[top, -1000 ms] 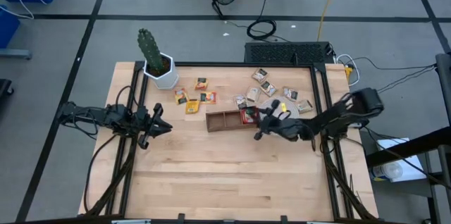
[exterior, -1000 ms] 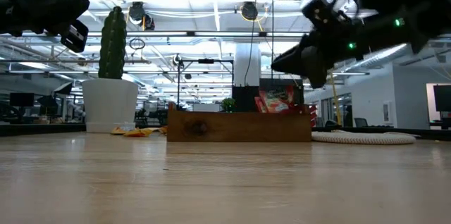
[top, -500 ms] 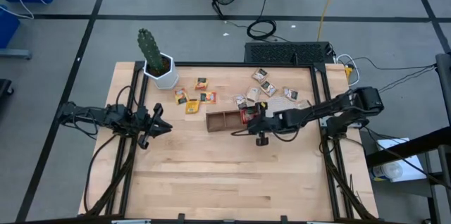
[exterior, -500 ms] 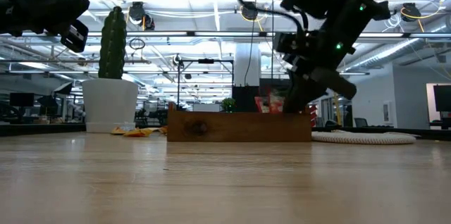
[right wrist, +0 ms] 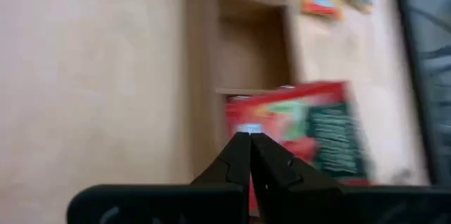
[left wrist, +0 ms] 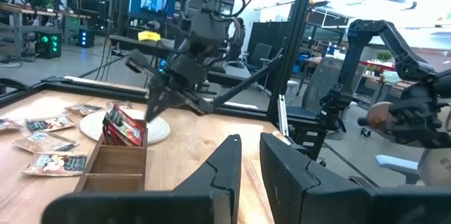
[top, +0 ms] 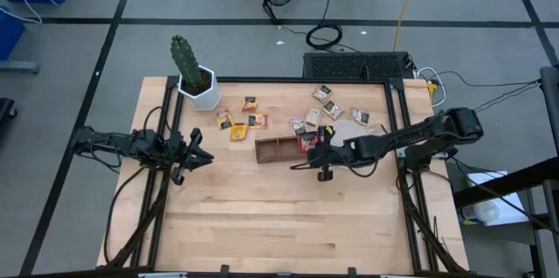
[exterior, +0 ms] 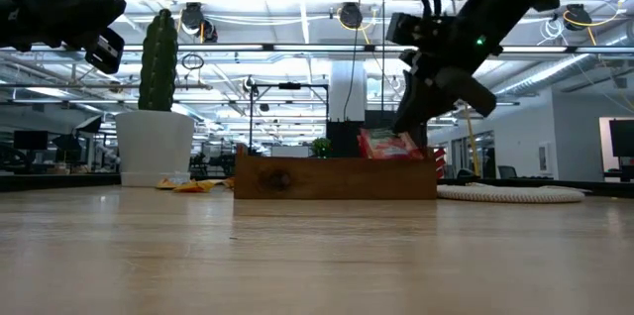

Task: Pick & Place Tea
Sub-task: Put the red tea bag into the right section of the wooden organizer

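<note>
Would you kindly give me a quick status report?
Right gripper shut above red tea sachet in wooden tray. Left gripper idle at table's left. Nothing obstructing.

The near half of the tabletop (top: 279,217) lies bare and open to passage; across the middle stands the wooden tray (top: 284,149), with the right gripper (top: 316,144) at its right end; behind, scattered tea sachets (top: 238,121) and a potted cactus (top: 194,75) crowd the far edge; the left gripper (top: 203,157) waits left.

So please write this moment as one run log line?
right pincer: shut, at red tea sachet in tray's right end compartment | left pincer: waiting at table's left side | other sachets: outside tray
</note>
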### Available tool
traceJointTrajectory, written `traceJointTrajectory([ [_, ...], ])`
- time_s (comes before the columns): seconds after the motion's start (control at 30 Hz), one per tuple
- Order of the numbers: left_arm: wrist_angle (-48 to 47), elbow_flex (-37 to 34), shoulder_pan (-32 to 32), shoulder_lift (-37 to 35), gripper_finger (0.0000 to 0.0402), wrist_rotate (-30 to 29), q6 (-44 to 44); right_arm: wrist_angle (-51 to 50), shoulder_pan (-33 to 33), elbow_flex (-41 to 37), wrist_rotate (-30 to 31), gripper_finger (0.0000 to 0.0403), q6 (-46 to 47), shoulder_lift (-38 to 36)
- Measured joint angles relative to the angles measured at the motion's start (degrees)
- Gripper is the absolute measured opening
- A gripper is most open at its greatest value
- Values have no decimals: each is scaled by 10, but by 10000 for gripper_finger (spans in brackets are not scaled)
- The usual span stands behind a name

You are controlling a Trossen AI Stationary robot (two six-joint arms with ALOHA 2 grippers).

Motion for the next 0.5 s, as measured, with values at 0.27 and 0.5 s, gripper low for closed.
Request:
traceJointTrajectory([
  [0.27, 0, 0, 0, 0, 58, 0, 0, 1, -41, 0, -34, 0, -16, 7],
  [0.5, 1, 0, 0, 0, 58, 0, 0, 7, -48, 0, -51, 0, -12, 16],
])
